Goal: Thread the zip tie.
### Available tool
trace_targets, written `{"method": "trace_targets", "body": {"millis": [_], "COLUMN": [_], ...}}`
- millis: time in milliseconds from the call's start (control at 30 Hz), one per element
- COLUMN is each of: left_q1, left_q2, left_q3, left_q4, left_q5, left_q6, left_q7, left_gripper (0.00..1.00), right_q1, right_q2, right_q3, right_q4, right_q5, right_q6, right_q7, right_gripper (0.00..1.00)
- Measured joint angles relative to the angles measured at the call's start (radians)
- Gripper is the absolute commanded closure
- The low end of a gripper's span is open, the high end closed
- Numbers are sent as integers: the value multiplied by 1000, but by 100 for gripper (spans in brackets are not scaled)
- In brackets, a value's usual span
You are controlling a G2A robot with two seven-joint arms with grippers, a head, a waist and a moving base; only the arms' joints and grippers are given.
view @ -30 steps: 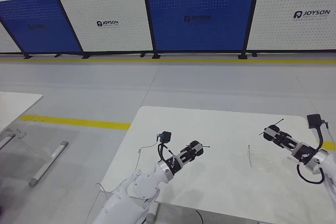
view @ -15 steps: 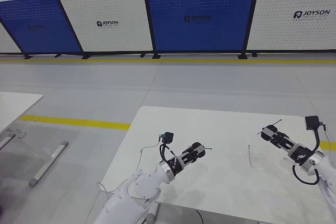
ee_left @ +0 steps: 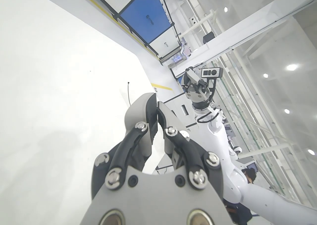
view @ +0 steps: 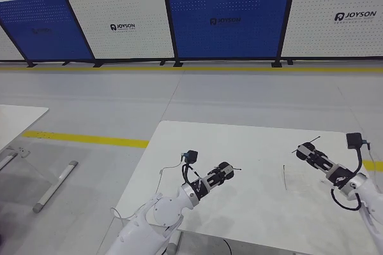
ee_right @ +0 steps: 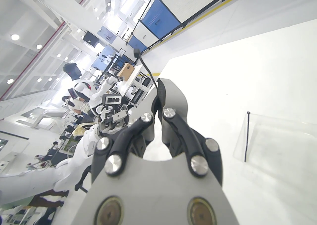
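Note:
My right gripper (view: 304, 150) hovers over the right part of the white table (view: 242, 140), shut on a black zip tie (ee_right: 146, 67). The tie's head sticks up beyond the fingertips (ee_right: 161, 87), and its strip shows on both sides of the gripper in the top view. My left gripper (view: 226, 169) hangs over the table's front middle, its fingers (ee_left: 146, 109) pressed together. A short thin black strip (view: 237, 168) pokes out of its tip in the top view. A second black zip tie (view: 284, 176) lies flat on the table between the grippers.
The loose zip tie (ee_right: 247, 136) rests along the edge of a clear plastic sheet (ee_right: 275, 136). The near table edge (view: 255, 239) runs just below the left arm. Another white table (view: 13, 121) stands off to the far left.
My right gripper has drifted slightly left with its zip tie. The left gripper shifted a touch toward the near edge, then held still.

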Motion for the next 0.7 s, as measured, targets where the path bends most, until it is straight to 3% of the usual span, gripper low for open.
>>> {"method": "trace_targets", "body": {"millis": [167,267,567,700], "left_q1": [0,0,0,-19], "left_q2": [0,0,0,0], "left_q3": [0,0,3,-12], "left_q4": [0,0,-1,6], "left_q5": [0,0,-7,-101], "left_q6": [0,0,-2,-27], "left_q7": [0,0,-4,-61], "left_gripper": [100,100,100,100], "right_q1": [-27,-25,-24,-24], "right_q2": [-24,-36,-36,-36], "right_q3": [-79,-116,-117,-117], "right_q4": [-31,-23,-22,-22], "right_q5": [-38,-28,-25,-25], "right_q6": [21,43,45,45], "right_q7": [-137,-169,-167,-167], "right_gripper": [100,100,100,100]}}
